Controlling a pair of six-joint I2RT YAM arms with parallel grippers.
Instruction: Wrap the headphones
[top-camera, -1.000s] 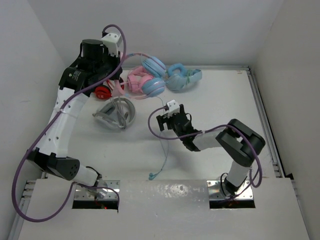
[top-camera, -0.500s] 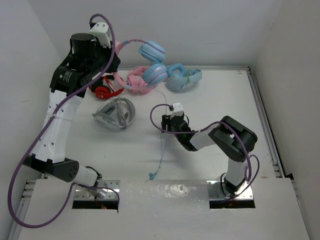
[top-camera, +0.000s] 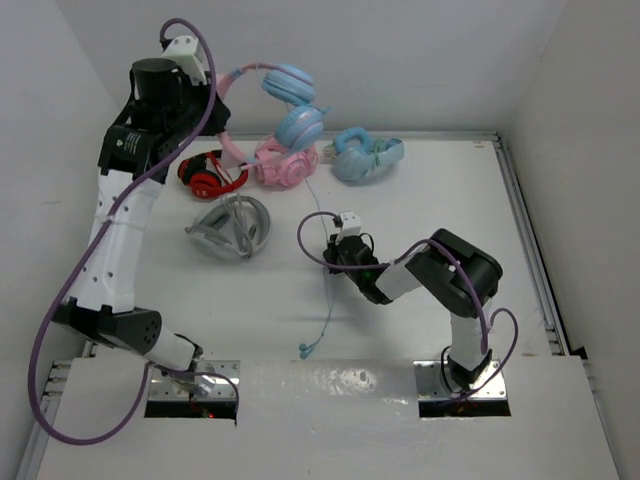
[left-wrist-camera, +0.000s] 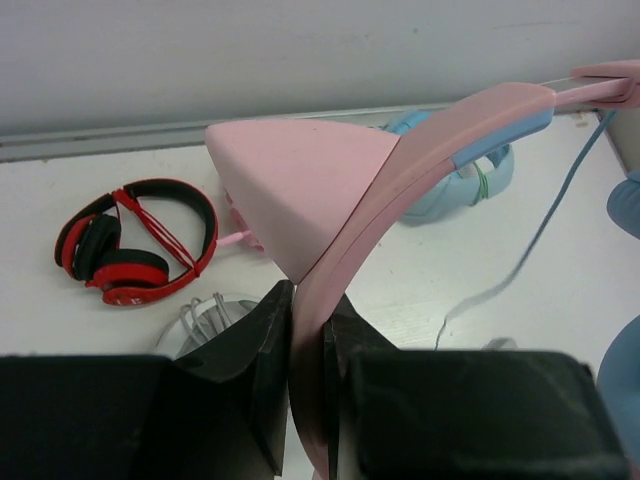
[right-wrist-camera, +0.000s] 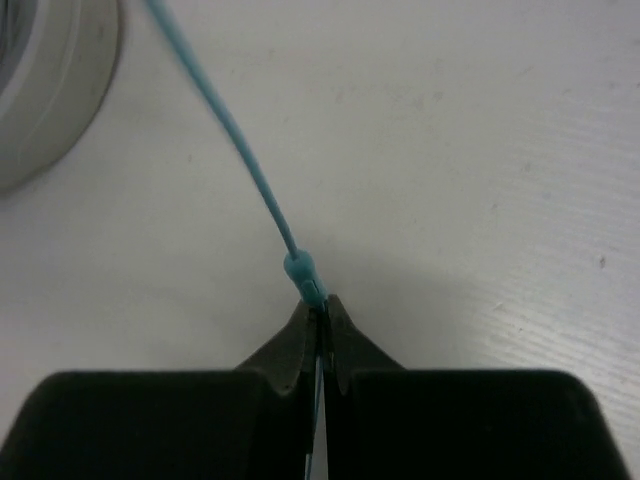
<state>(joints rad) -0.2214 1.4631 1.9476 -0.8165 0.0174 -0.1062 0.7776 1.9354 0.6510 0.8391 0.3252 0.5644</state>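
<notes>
The left gripper (left-wrist-camera: 305, 303), jaws clamped on the pink cat-ear headband (left-wrist-camera: 400, 190), holds the headphones (top-camera: 288, 84) in the air above the far left of the table (top-camera: 440, 200), while the right gripper (right-wrist-camera: 318, 312) pinches their teal cable (right-wrist-camera: 235, 140) low over mid-table.

The left gripper (left-wrist-camera: 308, 300) is clamped on the pink headband (left-wrist-camera: 360, 230) of the headphones (left-wrist-camera: 480, 110) just below a triangular cat ear (left-wrist-camera: 300, 175), with the teal cable (left-wrist-camera: 560, 200) trailing at the right, while red-and-black headphones (left-wrist-camera: 135, 240) and a light blue pair (left-wrist-camera: 470, 180) lie on the table (left-wrist-camera: 420, 280) beyond.
</notes>
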